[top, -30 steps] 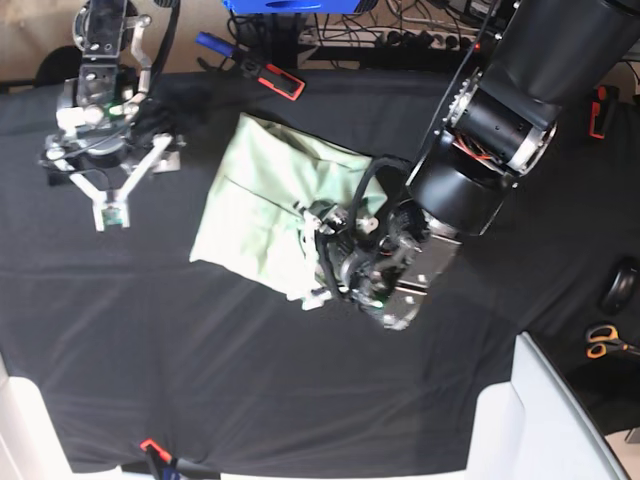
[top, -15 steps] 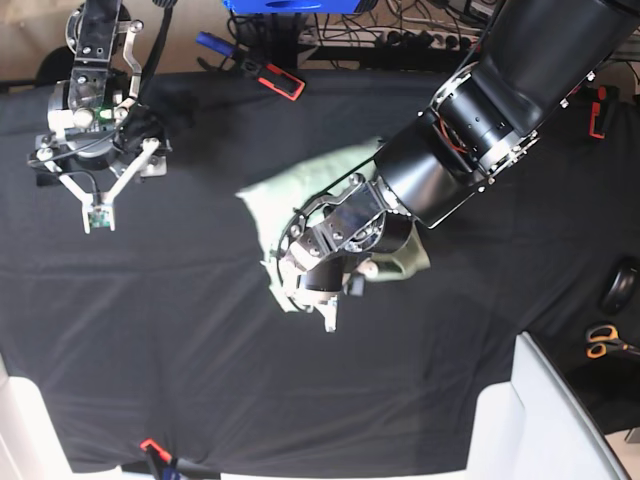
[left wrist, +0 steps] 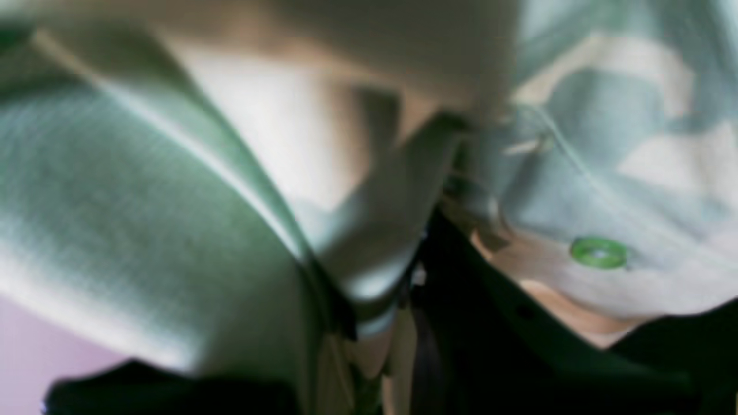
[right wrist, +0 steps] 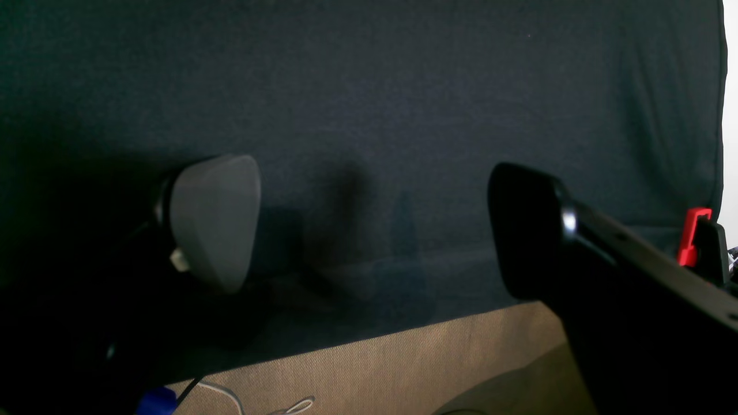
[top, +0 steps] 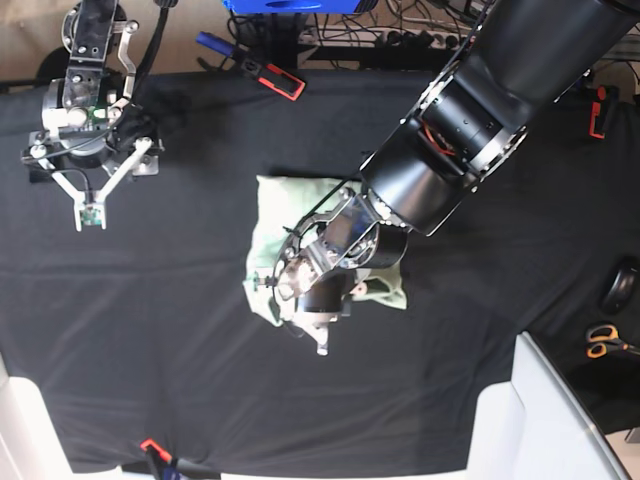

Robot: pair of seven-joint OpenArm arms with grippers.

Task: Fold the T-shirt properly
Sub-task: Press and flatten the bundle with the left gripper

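Pale mint-green T-shirt (top: 272,215) bunched mid black table cover (top: 200,380), left gripper (top: 300,300) over its near edge, pinching its fabric, right gripper (top: 90,190) spread wide, well apart from the T-shirt

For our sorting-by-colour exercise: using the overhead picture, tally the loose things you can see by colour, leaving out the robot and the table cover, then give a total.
Pale green: 1, the T-shirt
Red and black: 3, the clamps
Orange-handled: 1, the scissors
Blue: 1, the marker-like tool
Total: at least 6
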